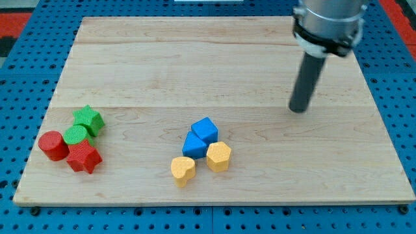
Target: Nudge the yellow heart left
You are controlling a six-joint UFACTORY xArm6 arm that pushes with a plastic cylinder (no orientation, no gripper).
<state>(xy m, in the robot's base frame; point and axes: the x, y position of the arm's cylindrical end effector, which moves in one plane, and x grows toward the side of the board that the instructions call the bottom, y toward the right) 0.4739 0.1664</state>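
The yellow heart (182,169) lies on the wooden board (214,58) near the view's bottom, a little left of centre. A yellow hexagon (218,156) sits just to its right, touching or nearly touching it. Two blue blocks stand just above them: a blue cube (205,129) and a blue block (193,144) against it. My tip (298,109) rests on the board far to the upper right of the yellow heart, well apart from every block.
At the view's left a cluster: a green star (88,119), a green cylinder (76,136), a red cylinder (53,145) and a red star (84,157), packed together. Blue pegboard (19,84) surrounds the board.
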